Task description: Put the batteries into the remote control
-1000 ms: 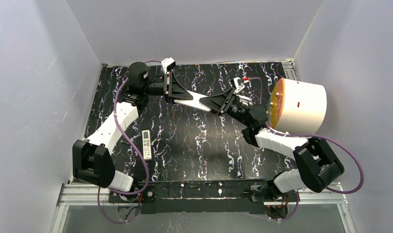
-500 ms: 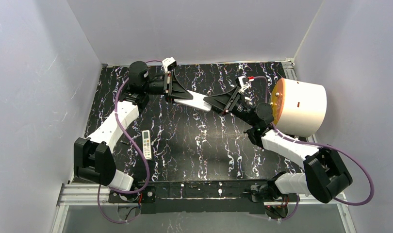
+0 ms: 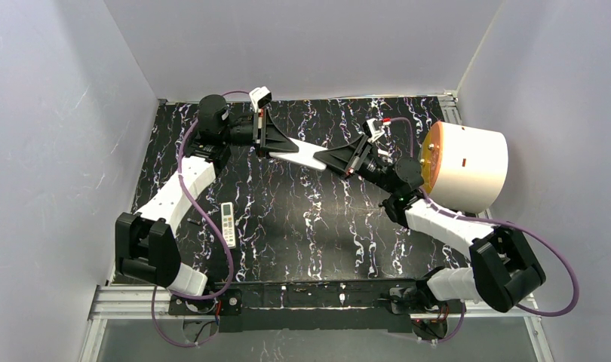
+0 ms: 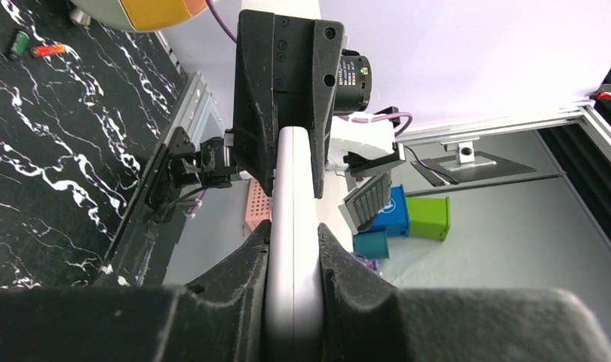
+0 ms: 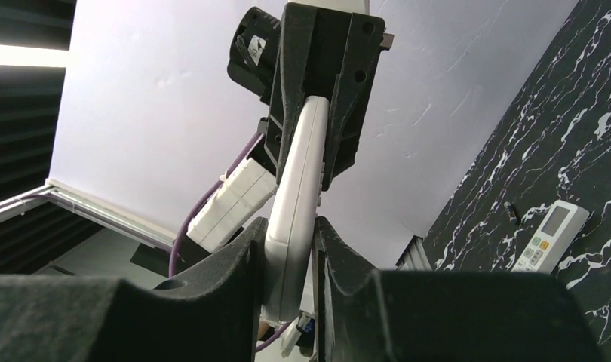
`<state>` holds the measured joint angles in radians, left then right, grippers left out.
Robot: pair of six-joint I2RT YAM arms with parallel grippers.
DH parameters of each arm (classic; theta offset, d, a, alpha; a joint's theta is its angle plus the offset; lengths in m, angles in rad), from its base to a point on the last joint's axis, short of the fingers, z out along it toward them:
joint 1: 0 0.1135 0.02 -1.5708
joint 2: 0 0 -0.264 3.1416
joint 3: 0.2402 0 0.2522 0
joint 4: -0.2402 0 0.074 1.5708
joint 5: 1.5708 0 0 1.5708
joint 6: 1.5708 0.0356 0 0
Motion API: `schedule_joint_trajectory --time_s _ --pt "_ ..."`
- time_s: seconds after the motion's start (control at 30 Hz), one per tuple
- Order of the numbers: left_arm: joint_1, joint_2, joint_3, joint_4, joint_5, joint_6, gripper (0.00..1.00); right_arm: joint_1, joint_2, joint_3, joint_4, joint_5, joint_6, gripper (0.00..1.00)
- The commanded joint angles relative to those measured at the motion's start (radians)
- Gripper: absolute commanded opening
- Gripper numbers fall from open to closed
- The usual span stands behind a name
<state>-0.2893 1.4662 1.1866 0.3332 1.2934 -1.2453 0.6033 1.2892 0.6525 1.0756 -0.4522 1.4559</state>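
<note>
Two arms meet over the far middle of the tabletop, in the upper centre of the top view, and they carry one white remote between them, lifted above the surface. The left arm goes up along the left side of the frame and turns its wrist to the right at the upper left. The right arm rises from the lower right, passes just beside the drum with the orange face, and points its wrist to the left. The left jaws are closed on one end of the white remote; in the left wrist view both pads press on its flat sides. The right jaws are closed on the other end, with both pads against the body in the right wrist view. In the top view the white remote runs slantwise, from upper left to lower right. Two batteries, one red and one dark green, lie on the tabletop in the upper left of the left wrist view, near the drum and well apart from the jaws. A second remote lies flat at the left centre of the top view.
</note>
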Motion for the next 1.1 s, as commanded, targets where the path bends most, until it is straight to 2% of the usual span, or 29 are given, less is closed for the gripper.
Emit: schedule_joint_trajectory --time_s 0.0,0.37,0.47,0.57,0.6,0.73,0.9,1.0,1.07 --pt "-0.022 -0.057 -0.011 0.045 0.021 -0.014 0.00 0.012 0.052 0.064 0.025 -0.010 -0.029 0.23" --pt "-0.064 -0.071 -0.077 0.072 -0.023 -0.007 0.00 0.096 0.158 0.137 0.075 0.029 -0.032 0.21" --pt "-0.060 -0.072 -0.074 0.073 -0.018 0.010 0.00 0.093 0.147 0.122 0.072 0.042 -0.040 0.21" --pt "-0.041 -0.071 -0.062 0.074 -0.016 0.035 0.00 0.074 0.104 0.116 0.001 0.039 -0.073 0.24" --pt "-0.030 -0.070 -0.059 0.075 -0.017 0.040 0.00 0.062 0.088 0.112 -0.028 0.037 -0.086 0.27" --pt "0.019 -0.068 -0.060 0.074 -0.007 0.073 0.00 -0.002 0.008 0.077 -0.118 0.005 -0.149 0.51" --pt "0.042 -0.082 -0.064 0.076 0.067 0.173 0.00 -0.076 -0.049 0.103 -0.247 -0.159 -0.277 0.77" --pt "0.050 -0.109 -0.094 0.076 0.098 0.245 0.00 -0.084 -0.041 0.170 -0.279 -0.326 -0.361 0.80" --pt "0.052 -0.124 -0.117 0.076 0.113 0.282 0.00 -0.085 -0.030 0.238 -0.423 -0.437 -0.471 0.81"
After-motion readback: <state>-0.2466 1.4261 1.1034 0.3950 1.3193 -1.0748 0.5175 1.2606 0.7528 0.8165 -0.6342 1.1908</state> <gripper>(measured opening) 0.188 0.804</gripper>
